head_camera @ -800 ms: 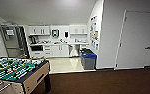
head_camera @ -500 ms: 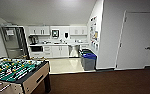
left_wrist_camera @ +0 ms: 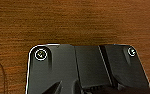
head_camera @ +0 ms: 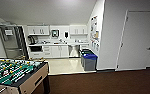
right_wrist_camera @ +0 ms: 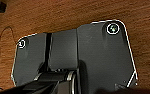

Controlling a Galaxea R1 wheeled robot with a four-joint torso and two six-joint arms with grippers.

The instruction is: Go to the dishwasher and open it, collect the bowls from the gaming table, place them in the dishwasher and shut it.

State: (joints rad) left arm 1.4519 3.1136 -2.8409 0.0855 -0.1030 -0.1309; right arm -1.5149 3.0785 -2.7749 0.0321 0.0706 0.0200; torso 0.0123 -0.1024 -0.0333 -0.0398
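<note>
Both wrist cams look straight down at a brown wood-grain surface, so the arms hang low over it. Gripper state: can't tell for either arm, since the dark wrist plates block the view.

Head cam: brown carpet (head_camera: 103,82) up front, then pale tile floor (head_camera: 63,65) leading into a kitchenette at the far end. White cabinets (head_camera: 53,51) run under a counter, with upper cabinets (head_camera: 38,30) on the back wall. Steel fridge (head_camera: 12,41) stands at far left. Blue-lidded bin (head_camera: 90,61) sits at the right edge of the tile, beside the wall corner. White door (head_camera: 138,41) at right, closed. Foosball table (head_camera: 14,73) sits near left, green field with rods.

Dishwasher (head_camera: 73,50): steel front panel set in the cabinet run, just behind the bins, closed. It's well apart from the robot, across the tile.
</note>
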